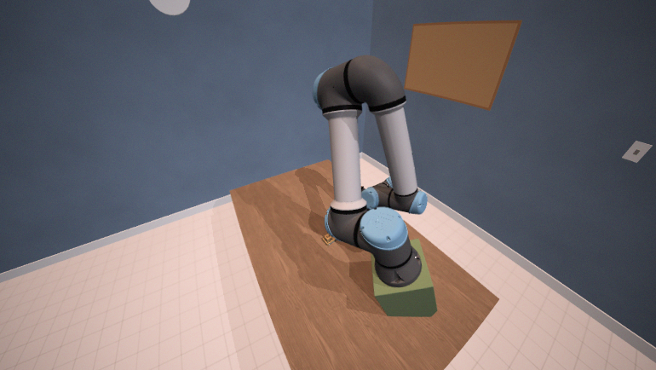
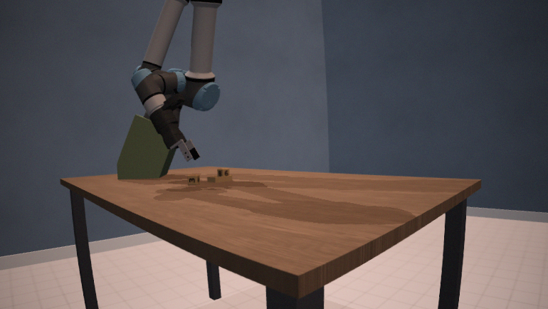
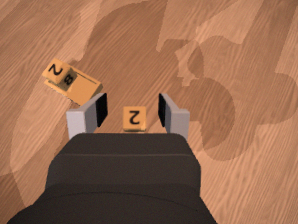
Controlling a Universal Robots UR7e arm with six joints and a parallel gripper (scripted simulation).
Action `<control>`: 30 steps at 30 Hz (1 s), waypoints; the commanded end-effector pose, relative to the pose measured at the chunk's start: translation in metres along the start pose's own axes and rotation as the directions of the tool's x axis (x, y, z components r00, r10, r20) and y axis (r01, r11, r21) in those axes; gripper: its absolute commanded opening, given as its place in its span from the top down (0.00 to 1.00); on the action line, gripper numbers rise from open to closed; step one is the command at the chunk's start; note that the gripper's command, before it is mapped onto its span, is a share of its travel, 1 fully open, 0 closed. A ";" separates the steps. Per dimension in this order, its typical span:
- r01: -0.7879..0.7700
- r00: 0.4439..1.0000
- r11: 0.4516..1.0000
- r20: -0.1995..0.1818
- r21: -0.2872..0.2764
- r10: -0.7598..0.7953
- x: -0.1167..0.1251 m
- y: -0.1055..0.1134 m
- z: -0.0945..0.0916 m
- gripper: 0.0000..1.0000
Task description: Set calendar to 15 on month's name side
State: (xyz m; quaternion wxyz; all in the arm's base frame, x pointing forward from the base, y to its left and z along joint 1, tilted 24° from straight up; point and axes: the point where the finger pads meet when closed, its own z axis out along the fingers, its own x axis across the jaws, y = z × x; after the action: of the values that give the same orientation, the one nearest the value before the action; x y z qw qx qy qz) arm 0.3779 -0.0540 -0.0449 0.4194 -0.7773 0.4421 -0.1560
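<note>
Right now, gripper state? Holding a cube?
Gripper: open, holding nothing; it hangs above the loose cube on the table.

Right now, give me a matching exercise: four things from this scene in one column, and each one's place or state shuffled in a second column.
Things:
1. gripper
2. loose cube
3. tray
4. second cube

Place or state:
A. standing at one end of the tray
B. open, holding nothing, above the table
C. alone on the wood, top face showing a 2
D. flat on the table, one cube in it

Pairs: 1-B, 2-C, 3-D, 4-A
</note>
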 end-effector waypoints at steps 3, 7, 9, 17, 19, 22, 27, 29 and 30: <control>0.000 1.000 1.000 0.000 -0.011 0.000 0.000 0.000 0.000 0.00; 0.000 1.000 1.000 0.004 -0.026 0.000 0.000 0.000 0.000 0.00; 0.000 1.000 0.999 0.009 -0.050 0.001 -0.001 0.001 0.001 0.00; 0.000 1.000 0.982 0.013 -0.191 0.002 -0.001 0.000 0.002 0.00; 0.000 1.000 0.975 0.008 -0.220 0.002 -0.001 -0.001 0.001 0.00; 0.000 1.000 0.968 0.002 -0.249 0.001 0.000 -0.002 0.001 0.00; -0.001 1.000 0.965 -0.001 -0.261 0.000 0.000 -0.003 0.000 0.00; -0.001 1.000 0.965 -0.001 -0.262 0.000 0.000 -0.003 0.000 0.00; -0.001 1.000 0.965 -0.001 -0.262 0.000 0.000 -0.003 0.000 0.00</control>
State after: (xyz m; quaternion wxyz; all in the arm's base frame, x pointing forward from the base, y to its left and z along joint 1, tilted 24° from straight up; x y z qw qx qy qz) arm 0.3798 -0.0530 -0.0428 0.3146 -0.8253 0.4587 -0.0971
